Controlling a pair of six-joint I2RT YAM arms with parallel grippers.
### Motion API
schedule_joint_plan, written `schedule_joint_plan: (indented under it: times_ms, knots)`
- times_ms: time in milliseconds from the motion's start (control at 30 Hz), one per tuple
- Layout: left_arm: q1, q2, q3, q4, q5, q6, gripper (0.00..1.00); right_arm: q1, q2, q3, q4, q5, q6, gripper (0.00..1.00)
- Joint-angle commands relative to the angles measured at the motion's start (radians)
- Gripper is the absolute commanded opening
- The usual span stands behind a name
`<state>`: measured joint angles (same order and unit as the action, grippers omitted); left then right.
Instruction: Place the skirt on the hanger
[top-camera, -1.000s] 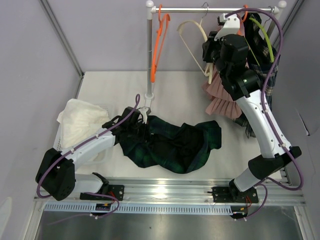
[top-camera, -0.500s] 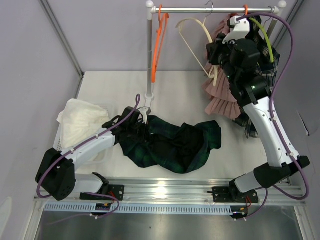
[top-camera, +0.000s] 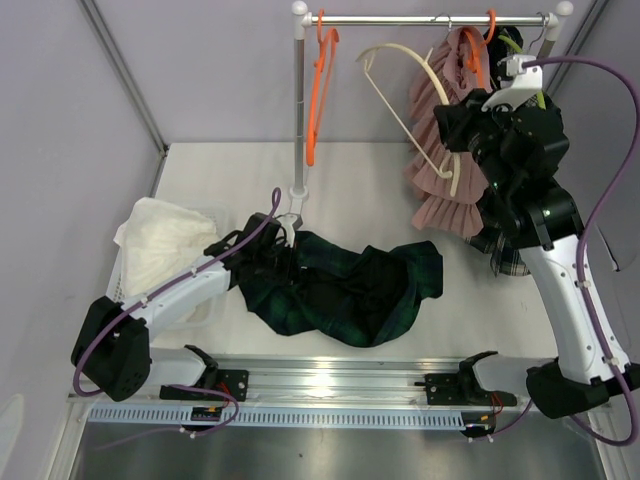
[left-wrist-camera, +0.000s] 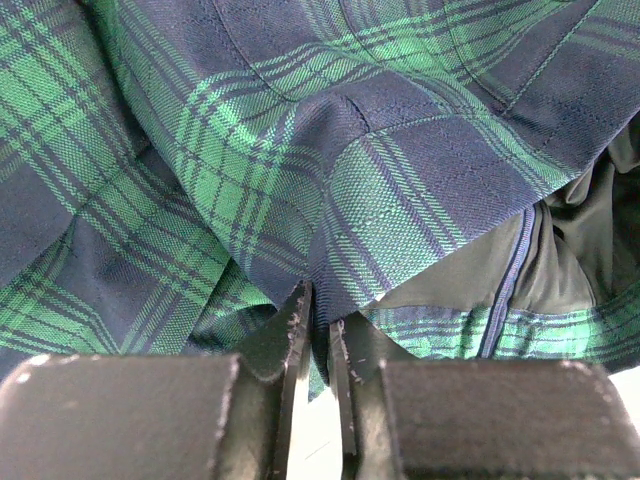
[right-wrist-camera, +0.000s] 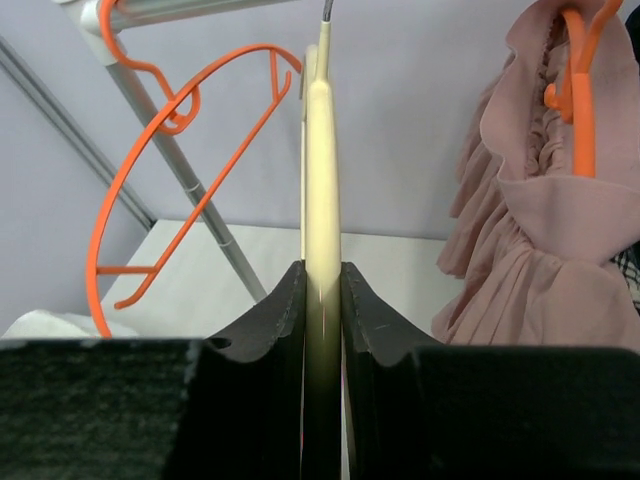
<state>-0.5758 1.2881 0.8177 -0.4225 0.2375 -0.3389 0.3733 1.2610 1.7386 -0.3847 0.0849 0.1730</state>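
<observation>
**Skirt on the table, cream hanger in the right claw**

We see the skirt (top-camera: 340, 290), dark green plaid, lying crumpled on the table (top-camera: 380, 180) near its front edge, well apart from the rail (top-camera: 400, 19). The left gripper (left-wrist-camera: 318, 310) is low at the skirt's left end. Its jaws are drawn nearly together and pinch a fold of the plaid cloth at their tips.

The right gripper (right-wrist-camera: 322, 290) is raised by the rail, clamped on the side of the cream hanger (right-wrist-camera: 322, 200), which sits tilted with its hook up at the rail. We cannot tell whether the hook rests on it. An orange hanger (top-camera: 318, 90) hangs at the rail's left end, and a pink garment (top-camera: 440, 200) hangs just beside the right arm. A white cloth (top-camera: 160, 245) lies at the table's left side.
</observation>
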Motion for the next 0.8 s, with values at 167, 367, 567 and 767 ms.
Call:
schedule_joint_plan:
  times_ms: [167, 367, 567, 767]
  knots:
    - [-0.006, -0.009, 0.084, -0.021, -0.017, 0.024, 0.11, -0.001, -0.288, -0.183, -0.117, -0.246, 0.085, 0.0]
    - [0.001, 0.017, 0.13, -0.062, -0.049, 0.035, 0.1, 0.003, -0.488, -0.361, -0.267, -0.398, 0.117, 0.0]
    - [0.047, 0.082, 0.19, -0.105, -0.06, 0.054, 0.1, 0.004, -0.598, -0.409, -0.377, -0.476, 0.103, 0.0]
    - [0.082, 0.128, 0.235, -0.133, -0.06, 0.067, 0.12, 0.004, -0.632, -0.458, -0.497, -0.54, 0.031, 0.0]
